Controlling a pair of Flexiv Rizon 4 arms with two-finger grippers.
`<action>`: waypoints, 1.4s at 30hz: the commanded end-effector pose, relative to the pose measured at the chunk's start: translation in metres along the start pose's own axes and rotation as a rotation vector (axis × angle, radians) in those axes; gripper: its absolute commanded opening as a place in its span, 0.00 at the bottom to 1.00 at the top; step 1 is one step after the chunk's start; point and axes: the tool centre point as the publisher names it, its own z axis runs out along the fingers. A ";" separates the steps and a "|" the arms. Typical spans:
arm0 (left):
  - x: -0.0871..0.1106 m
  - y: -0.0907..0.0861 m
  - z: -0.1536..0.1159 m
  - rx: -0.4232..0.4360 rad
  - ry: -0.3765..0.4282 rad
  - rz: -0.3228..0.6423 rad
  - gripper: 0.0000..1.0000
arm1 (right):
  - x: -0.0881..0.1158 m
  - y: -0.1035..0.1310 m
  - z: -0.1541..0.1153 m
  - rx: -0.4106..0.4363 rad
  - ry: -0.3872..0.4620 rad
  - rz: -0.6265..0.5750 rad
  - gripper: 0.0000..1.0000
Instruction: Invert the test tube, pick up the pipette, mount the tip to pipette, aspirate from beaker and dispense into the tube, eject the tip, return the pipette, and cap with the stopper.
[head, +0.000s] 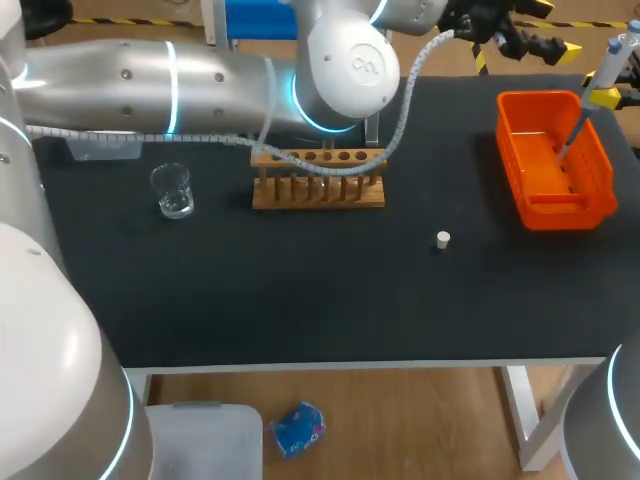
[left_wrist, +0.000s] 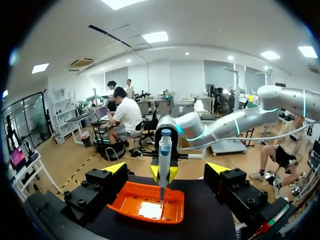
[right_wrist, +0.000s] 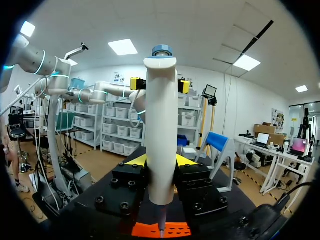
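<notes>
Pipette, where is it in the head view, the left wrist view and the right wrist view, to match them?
Head view: pipette at the far right, tip over the orange basket.
Left wrist view: upright over the basket's far side.
Right wrist view: upright between the right gripper's fingers.
Shared landmark: the orange basket below its tip.

Pipette (head: 607, 64) tip-down over orange basket (head: 565, 212)
</notes>
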 end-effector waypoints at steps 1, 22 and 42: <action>-0.001 0.002 0.000 0.007 0.005 0.001 1.00 | 0.001 0.001 0.000 0.003 0.000 -0.001 0.00; -0.003 0.000 0.042 0.008 0.009 -0.039 0.00 | 0.001 0.001 0.000 0.003 0.000 -0.001 0.00; -0.004 -0.009 0.052 0.020 0.016 -0.045 0.00 | 0.001 0.001 0.000 0.003 0.000 -0.001 0.00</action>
